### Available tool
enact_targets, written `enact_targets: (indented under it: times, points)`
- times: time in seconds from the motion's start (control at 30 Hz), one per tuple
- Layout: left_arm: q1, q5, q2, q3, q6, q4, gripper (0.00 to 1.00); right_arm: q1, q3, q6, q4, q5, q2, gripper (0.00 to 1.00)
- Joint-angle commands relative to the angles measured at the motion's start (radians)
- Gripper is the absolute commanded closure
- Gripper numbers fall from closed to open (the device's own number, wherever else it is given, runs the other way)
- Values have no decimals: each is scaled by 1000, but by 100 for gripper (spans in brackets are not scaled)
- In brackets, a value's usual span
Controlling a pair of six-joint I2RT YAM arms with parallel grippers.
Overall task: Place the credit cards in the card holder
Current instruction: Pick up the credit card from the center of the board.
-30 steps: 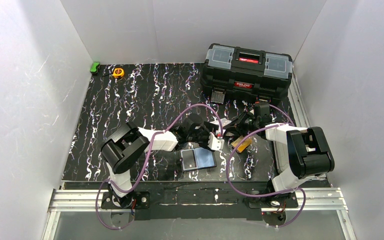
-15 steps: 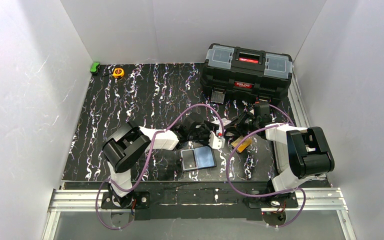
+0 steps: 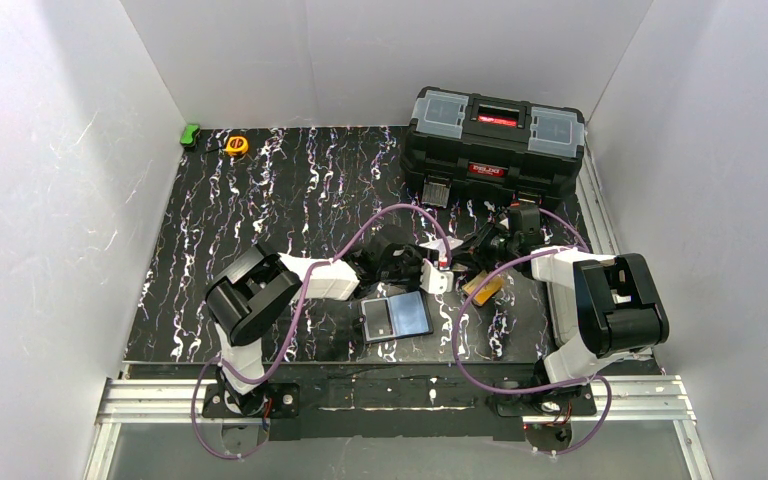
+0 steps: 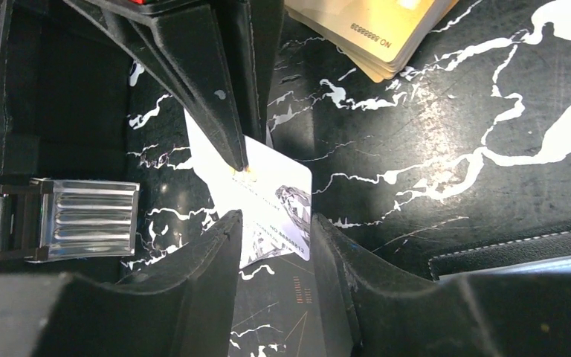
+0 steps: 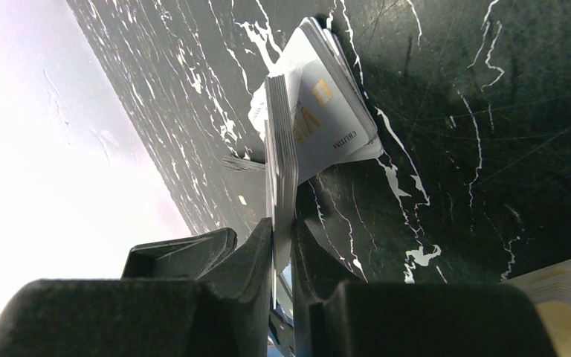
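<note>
- The left gripper has its jaws part-way apart, one on each side of the near end of a white card. Whether the fingers actually press on the card cannot be told from the left wrist view.
- The white card's printed face is turned to the left wrist camera. Its far end sits at the tips of the right gripper's black fingers, which reach in from the other side.
- The right gripper is nearly closed and pinches a stack of silver-white cards on edge. Beyond its fingertips the cards fan out, and gold print shows on one face.
- Past the left gripper and off to its right, a pile of orange-yellow cards lies flat on the table. The same pile lies just beside the right gripper.
- The card holder lies open on the table, close beside the left gripper on the side toward the arm bases. Its bluish inner sleeves face up and its stitched black edge shows in the left wrist view.
- Beyond both grippers stands a black toolbox, and its metal latch shows to the left gripper's left.
- Well away at the far left corner lies a yellow tape measure.
</note>
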Motion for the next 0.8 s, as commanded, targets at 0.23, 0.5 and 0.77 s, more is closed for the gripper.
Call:
enact_targets:
  times: [0.23, 0.5, 0.77]
  points:
    - [-5, -51, 0, 26, -75, 40, 65, -2, 1, 16, 44, -24, -7, 87]
    - [-5, -110, 2, 37, -112, 47, 74, -2, -7, 16, 51, -27, -2, 85]
    - [-5, -115, 11, 55, -139, 48, 76, -1, -22, 14, 56, -26, 0, 76]
